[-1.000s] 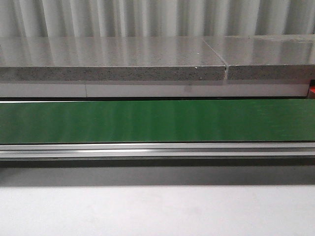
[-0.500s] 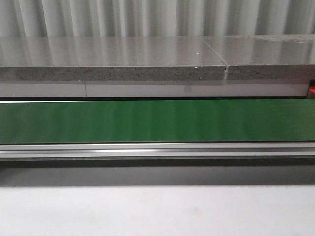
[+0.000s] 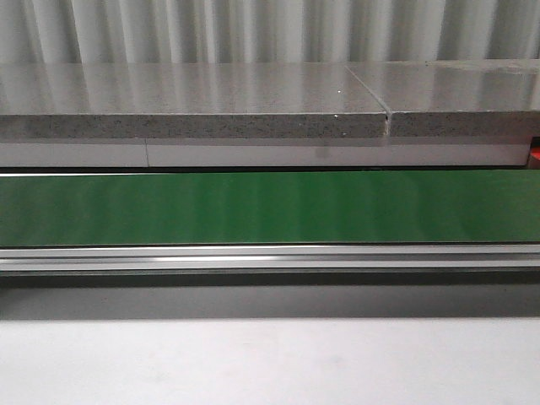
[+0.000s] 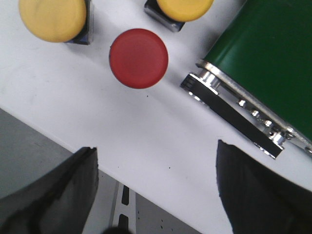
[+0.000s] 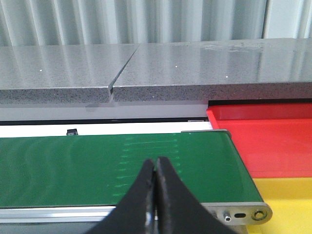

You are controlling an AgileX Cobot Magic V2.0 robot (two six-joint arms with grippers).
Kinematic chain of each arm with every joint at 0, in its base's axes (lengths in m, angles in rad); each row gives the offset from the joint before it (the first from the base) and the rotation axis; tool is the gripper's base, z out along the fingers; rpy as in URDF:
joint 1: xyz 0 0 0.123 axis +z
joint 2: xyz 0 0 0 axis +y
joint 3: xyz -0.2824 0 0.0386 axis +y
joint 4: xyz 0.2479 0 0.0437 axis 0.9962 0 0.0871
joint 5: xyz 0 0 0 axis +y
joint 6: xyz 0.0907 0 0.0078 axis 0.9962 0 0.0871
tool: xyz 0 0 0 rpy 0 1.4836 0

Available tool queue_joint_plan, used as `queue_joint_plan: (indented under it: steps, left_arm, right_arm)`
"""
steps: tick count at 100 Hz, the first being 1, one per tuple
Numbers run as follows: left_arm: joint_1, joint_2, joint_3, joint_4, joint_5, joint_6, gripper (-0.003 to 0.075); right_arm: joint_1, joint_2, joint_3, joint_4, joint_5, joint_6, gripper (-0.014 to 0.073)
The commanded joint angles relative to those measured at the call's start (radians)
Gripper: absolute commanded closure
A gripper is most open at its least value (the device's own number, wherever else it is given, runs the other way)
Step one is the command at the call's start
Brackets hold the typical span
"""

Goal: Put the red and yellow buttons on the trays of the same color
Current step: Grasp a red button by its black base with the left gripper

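In the left wrist view a red button (image 4: pixel 139 58) stands on the white table, with one yellow button (image 4: pixel 52 18) beside it and another yellow button (image 4: pixel 184 8) cut off at the frame edge. My left gripper (image 4: pixel 156 168) hovers above the table, open and empty, short of the red button. The right wrist view shows the red tray (image 5: pixel 270 139) and the yellow tray (image 5: pixel 287 200) past the end of the green belt (image 5: pixel 112 165). My right gripper (image 5: pixel 156 163) is shut with nothing in it, over the belt's near side. No gripper shows in the front view.
The green conveyor belt (image 3: pixel 270 207) runs across the front view, with a metal rail (image 3: pixel 270 257) along its near side and a grey stone ledge (image 3: pixel 194 110) behind. The belt's end roller and bracket (image 4: pixel 229 114) lie close to the red button. The table edge (image 4: pixel 44 129) is under my left fingers.
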State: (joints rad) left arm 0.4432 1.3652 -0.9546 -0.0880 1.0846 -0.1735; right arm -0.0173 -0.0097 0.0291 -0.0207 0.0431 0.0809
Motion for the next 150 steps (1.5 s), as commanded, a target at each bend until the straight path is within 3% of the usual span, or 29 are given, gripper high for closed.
queue_joint_plan:
  steps: [1,150]
  left_arm:
    - [0.009,0.010,-0.032,-0.022,-0.011,0.006,0.0232]
    - [0.061,0.193,-0.036,-0.063,-0.268,0.034,0.0234]
  right_arm:
    - [-0.005,-0.021,-0.020,-0.009,-0.076,-0.008,0.0660]
    - [-0.005,-0.021,-0.020,-0.009,-0.076,-0.008,0.0660]
